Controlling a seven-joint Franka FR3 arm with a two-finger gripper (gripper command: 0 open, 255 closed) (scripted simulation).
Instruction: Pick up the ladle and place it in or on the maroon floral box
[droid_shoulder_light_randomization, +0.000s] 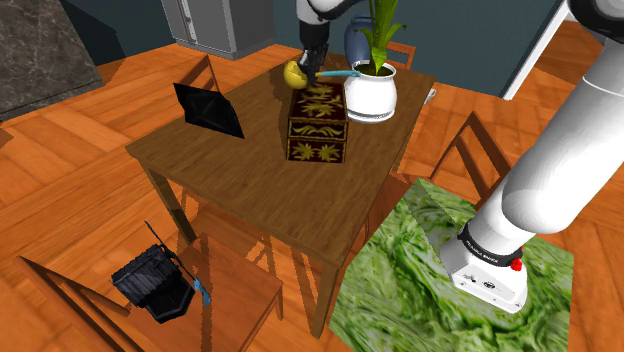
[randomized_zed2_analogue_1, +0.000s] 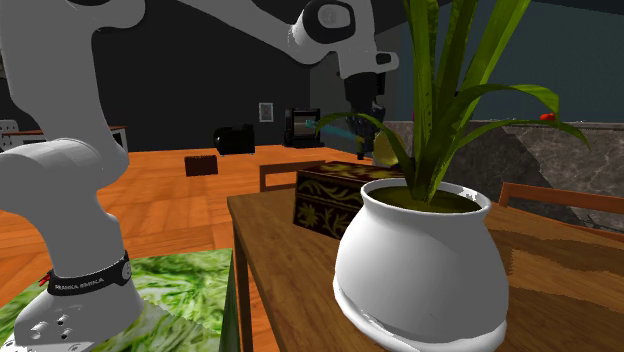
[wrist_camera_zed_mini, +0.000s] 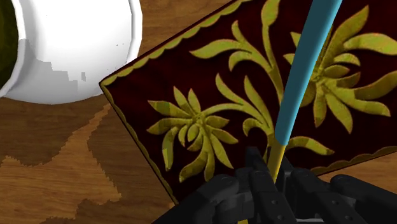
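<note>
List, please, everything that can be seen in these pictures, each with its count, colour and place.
box: one, maroon with yellow flowers, middle of the table
ladle: one, yellow bowl and teal handle, held over the box
pot: one, white, holding a green plant, on the table beside the box
black object: one, on the table, at the shoulder view's left of the box
table: one, brown wood, centre of the shoulder view
chairs: several, brown wood, around the table
crate: one, black, on the nearest chair
rug: one, green, on the floor under the stand
cabinet: one, grey, behind the table
arm: one, white
gripper: one, black, shut on the ladle's handle
</note>
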